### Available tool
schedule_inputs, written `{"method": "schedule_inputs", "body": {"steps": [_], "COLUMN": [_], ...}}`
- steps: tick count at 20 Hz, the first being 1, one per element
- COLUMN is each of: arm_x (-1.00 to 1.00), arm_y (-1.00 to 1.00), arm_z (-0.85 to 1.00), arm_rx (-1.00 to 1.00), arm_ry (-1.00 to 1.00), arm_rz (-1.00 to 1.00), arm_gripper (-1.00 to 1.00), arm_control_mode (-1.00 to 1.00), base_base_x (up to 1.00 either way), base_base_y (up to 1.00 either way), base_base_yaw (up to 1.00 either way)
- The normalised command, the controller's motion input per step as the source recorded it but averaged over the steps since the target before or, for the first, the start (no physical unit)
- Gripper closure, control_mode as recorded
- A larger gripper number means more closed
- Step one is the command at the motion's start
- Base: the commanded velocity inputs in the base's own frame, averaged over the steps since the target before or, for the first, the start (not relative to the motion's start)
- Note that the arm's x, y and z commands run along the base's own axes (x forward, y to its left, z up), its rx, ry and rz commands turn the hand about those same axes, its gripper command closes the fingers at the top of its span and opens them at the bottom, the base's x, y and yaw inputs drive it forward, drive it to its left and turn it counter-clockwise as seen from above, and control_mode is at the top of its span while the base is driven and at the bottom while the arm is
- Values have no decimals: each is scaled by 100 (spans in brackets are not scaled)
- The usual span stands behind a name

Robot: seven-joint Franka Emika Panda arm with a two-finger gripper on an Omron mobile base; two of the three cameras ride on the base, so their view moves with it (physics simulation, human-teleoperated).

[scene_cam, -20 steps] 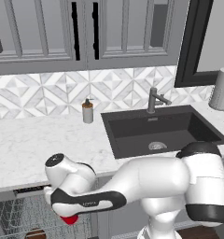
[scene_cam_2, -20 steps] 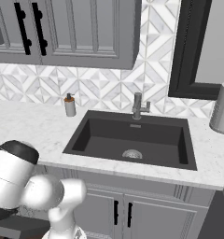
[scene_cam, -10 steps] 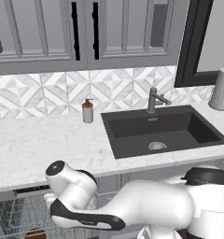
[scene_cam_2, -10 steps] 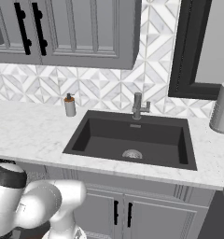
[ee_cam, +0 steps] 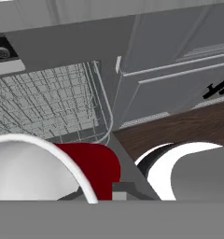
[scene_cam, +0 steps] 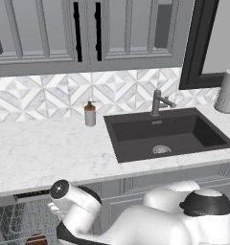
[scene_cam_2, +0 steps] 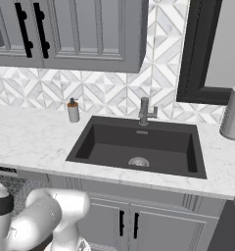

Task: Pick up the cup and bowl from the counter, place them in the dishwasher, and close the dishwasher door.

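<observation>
Just below and in front of the dishwasher's wire rack [ee_cam: 53,100], the shut gripper clamps the cup [ee_cam: 58,170] (rim toward camera).

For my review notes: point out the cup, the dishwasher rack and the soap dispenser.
cup [ee_cam: 97,165]: hand view, red outer wall.
dishwasher rack [ee_cam: 48,105]: hand view, grey wire grid.
soap dispenser [scene_cam: 90,116]: left base view, grey body.

1. The counter [scene_cam: 50,153] looks like polished white marble with grey veins.
2. The sink [scene_cam: 165,136] is matt black; its tap [scene_cam: 157,103] is brushed grey metal.
3. The cup [ee_cam: 93,168] is smooth red plastic, white inside.
4. The dishwasher [ee_cam: 48,105] shows thin grey wire racks.
5. The floor [ee_cam: 179,128] is dark wood plank.
</observation>
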Motion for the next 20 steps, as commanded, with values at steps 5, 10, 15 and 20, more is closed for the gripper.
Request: {"method": "schedule_inputs", "body": {"steps": [5,10,15,20], "arm_x": [41,54,20,1], "arm_y": [12,23,43,32], "arm_z": [-37,-21,-37,-64], "arm_rx": [0,0,0,0], "arm_ry": [-3,0,1,1], "arm_rz": [0,2,3,2], "arm_gripper": [100,100,100,100], "arm_control_mode": [-100,-100,-100,-100], "base_base_x": [0,0,0,0], "base_base_y": [0,0,0,0], "base_base_yaw": [0,0,0,0]}}
